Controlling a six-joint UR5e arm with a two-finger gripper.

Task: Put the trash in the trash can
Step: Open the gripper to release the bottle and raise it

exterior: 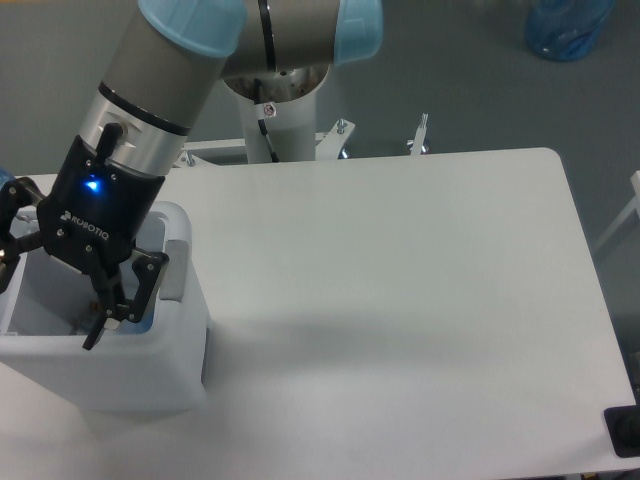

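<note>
My black metal gripper [55,300] hangs spread wide and empty over the smooth, white, boxy trash can [150,375] with rounded corners.

Even, cool overhead light; soft shadows, mild blur throughout.

bench [400,270]: smooth matt white top, looks laminate; trash can [150,370]: white plastic, smooth, slight sheen, grey plastic panel on the side facing the bench middle; gripper [60,290] above the can: matt black plastic-looking body and jaws; arm [160,80]: satin grey metal tube, pale blue glossy plastic joint caps
</note>
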